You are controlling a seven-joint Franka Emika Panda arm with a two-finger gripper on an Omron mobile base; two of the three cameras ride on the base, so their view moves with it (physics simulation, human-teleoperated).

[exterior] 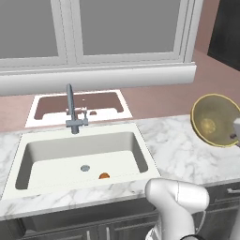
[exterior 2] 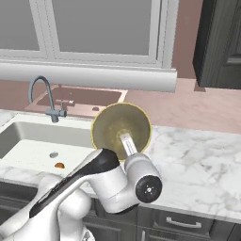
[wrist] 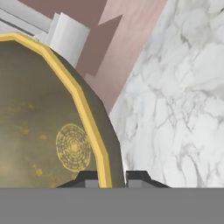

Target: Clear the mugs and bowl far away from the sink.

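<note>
The two-finger dark-tipped claw (wrist: 106,178) is clamped on the rim of the wide shallow tan-yellow bowl (wrist: 48,131), one fingertip on each side of its yellow edge. The bowl is tipped on its side, spreading toward ten o'clock from the claw, lifted above the white marble counter (exterior: 178,150), at three o'clock of the large white rectangular sink (exterior: 79,157).

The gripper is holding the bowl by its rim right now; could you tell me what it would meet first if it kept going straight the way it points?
Probably the marble counter: past the gripper and the bowl, that is what lies ahead, though depth is unclear.
</note>
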